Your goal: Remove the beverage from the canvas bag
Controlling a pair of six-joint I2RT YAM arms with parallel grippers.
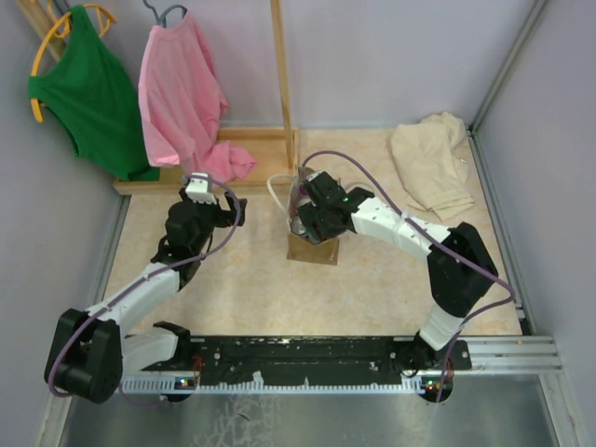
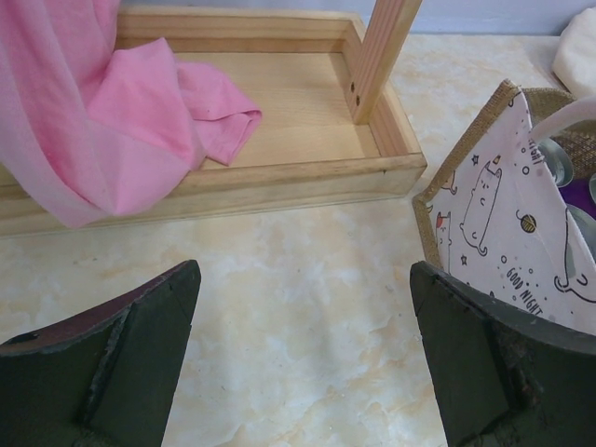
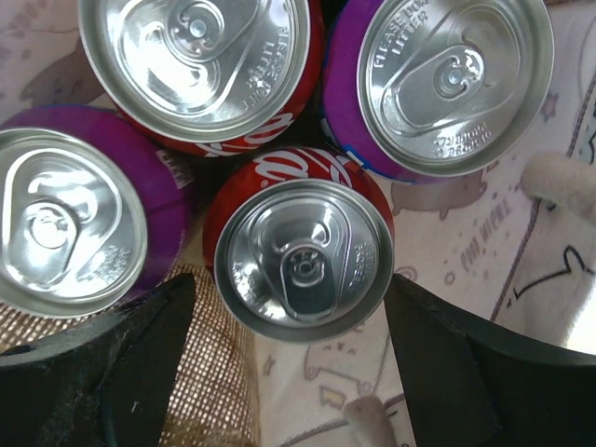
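Observation:
The canvas bag point(image 1: 314, 244) stands upright mid-table, its cat-print lining point(image 2: 503, 214) and brown mesh edge point(image 3: 209, 372) showing. Inside stand several cans. A red cola can point(image 3: 303, 259) sits nearest the bag's wall, with another red can point(image 3: 196, 56) and two purple cans point(image 3: 447, 79) point(image 3: 65, 233) around it. My right gripper point(image 1: 312, 209) point(image 3: 290, 279) reaches into the bag's mouth, open, one finger on each side of the red cola can's top; a narrow gap remains at the left finger. My left gripper point(image 1: 198, 186) point(image 2: 305, 270) is open and empty over bare table left of the bag.
A wooden rack base point(image 2: 279, 177) with an upright post point(image 1: 282, 74) lies behind the bag. A pink shirt point(image 1: 182, 93) drapes into it and a green garment point(image 1: 84, 84) hangs at far left. A cream cloth point(image 1: 433, 168) lies at back right. White bag handles point(image 3: 559, 182) cross the right wrist view.

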